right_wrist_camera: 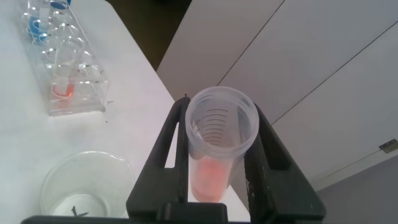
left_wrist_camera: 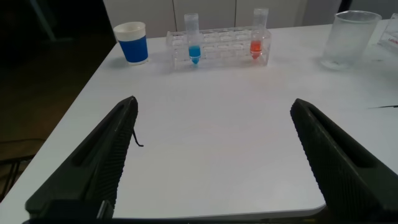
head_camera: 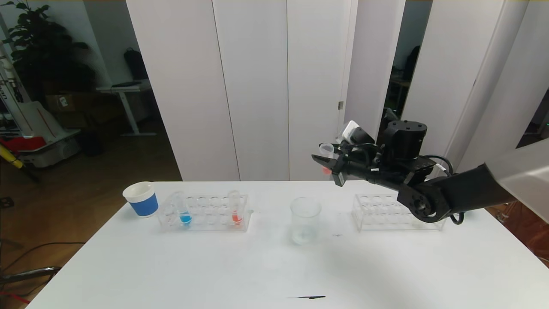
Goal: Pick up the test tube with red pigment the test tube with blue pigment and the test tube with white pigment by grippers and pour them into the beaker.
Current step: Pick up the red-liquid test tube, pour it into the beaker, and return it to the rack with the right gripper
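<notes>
Right gripper [head_camera: 328, 164] clenched the clear plastic test tube with red pigment [right_wrist_camera: 214, 152] high above and behind the clear glass beaker [head_camera: 305, 219] on the tabletop [head_camera: 266, 266]; tipping from there risked spilling outside.

My right gripper [head_camera: 322, 162] sits right of centre in the head view, raised, arm reaching leftward, jaws clamped. My left gripper [left_wrist_camera: 214, 165] hangs low, jaws spread wide.

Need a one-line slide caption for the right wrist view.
Right hand shut on a clear plastic tube of orange-red liquid, above the clear glass beaker.
</notes>
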You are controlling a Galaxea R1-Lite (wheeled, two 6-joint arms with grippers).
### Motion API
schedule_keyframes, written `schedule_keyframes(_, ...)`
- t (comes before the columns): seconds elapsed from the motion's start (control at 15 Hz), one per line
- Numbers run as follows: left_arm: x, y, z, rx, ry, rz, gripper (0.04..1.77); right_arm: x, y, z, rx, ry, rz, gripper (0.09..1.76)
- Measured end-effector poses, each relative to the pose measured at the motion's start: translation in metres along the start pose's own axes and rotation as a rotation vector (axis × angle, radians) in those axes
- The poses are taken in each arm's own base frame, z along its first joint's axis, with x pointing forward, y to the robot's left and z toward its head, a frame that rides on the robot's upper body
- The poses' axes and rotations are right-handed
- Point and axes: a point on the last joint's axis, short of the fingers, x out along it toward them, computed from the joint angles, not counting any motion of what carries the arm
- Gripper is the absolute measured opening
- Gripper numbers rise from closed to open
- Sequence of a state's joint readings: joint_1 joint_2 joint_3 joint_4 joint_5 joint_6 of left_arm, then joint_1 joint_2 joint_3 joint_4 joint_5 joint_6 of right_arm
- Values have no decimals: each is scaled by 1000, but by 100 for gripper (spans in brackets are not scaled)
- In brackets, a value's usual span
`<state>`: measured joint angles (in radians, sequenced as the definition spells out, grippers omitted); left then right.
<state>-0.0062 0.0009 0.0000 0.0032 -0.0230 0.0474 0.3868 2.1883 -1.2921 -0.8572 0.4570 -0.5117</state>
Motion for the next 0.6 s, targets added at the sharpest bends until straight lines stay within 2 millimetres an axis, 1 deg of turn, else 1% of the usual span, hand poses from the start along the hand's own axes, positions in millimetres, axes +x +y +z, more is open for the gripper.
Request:
schedule_keyframes(0.2, 0, 0, 0, 0, 0, 0, 175, -3, 6, -7, -128, -25, -1, 58)
schedule_keyframes(0.33, 0, 0, 0, 0, 0, 0, 175, -5, 8, -12, -217, -59, 51, 58)
schedule_keyframes(0.47, 0, 0, 0, 0, 0, 0, 175, -8, 5, -14, -329, -105, 83, 58)
schedule_keyframes(0.6, 0, 0, 0, 0, 0, 0, 175, -10, 1, -18, -480, -123, 91, 58)
